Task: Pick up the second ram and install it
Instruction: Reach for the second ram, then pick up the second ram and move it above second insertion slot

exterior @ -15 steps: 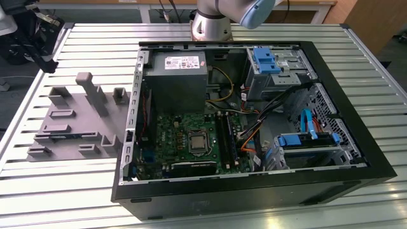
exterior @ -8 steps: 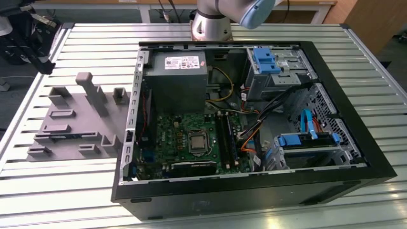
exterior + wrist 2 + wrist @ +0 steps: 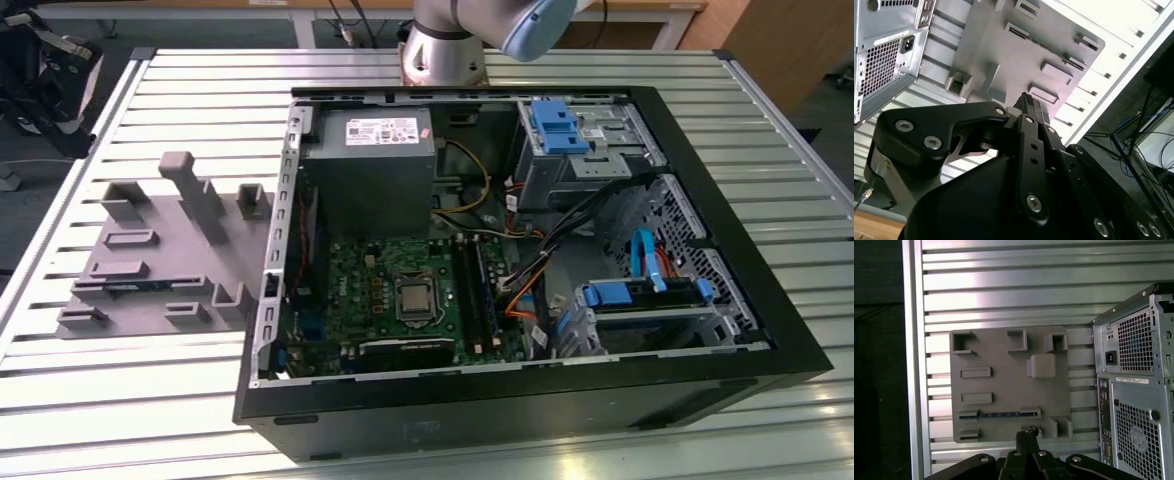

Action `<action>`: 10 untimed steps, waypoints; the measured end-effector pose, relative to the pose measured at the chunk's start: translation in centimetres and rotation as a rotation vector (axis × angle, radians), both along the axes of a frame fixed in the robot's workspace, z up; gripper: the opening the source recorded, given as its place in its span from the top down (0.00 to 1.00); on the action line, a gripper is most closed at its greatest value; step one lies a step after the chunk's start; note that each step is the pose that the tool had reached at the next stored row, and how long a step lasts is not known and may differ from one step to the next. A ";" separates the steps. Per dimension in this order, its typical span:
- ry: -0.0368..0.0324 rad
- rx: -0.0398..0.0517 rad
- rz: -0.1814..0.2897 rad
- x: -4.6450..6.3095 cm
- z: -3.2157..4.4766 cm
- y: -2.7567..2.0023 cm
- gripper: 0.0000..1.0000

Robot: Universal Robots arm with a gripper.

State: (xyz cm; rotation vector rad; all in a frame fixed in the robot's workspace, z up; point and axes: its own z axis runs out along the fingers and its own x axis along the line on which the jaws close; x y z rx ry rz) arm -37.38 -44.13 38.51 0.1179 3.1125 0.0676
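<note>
Above the fixture (image 3: pixel 167 262), nine o'clock of the computer case (image 3: pixel 534 400) in the exterior view, we find the end effector (image 3: pixel 1027 433) clenched and empty; the second ram (image 3: pixel 999 414) lies slotted there, unpicked, uninstalled.

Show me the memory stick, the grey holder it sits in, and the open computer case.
RAM stick (image 3: pixel 999 414): first wrist view, middle of its blue-green edge.
Grey fixture (image 3: pixel 167 262): exterior view, bare base plate.
Computer case (image 3: pixel 534 405): exterior view, black near wall.
</note>
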 end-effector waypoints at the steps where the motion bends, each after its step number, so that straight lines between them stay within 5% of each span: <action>1: 0.0000 0.0000 0.000 0.0 0.00 0.00 0.89; 10: -0.0001 0.0000 0.000 0.0 0.00 0.00 0.89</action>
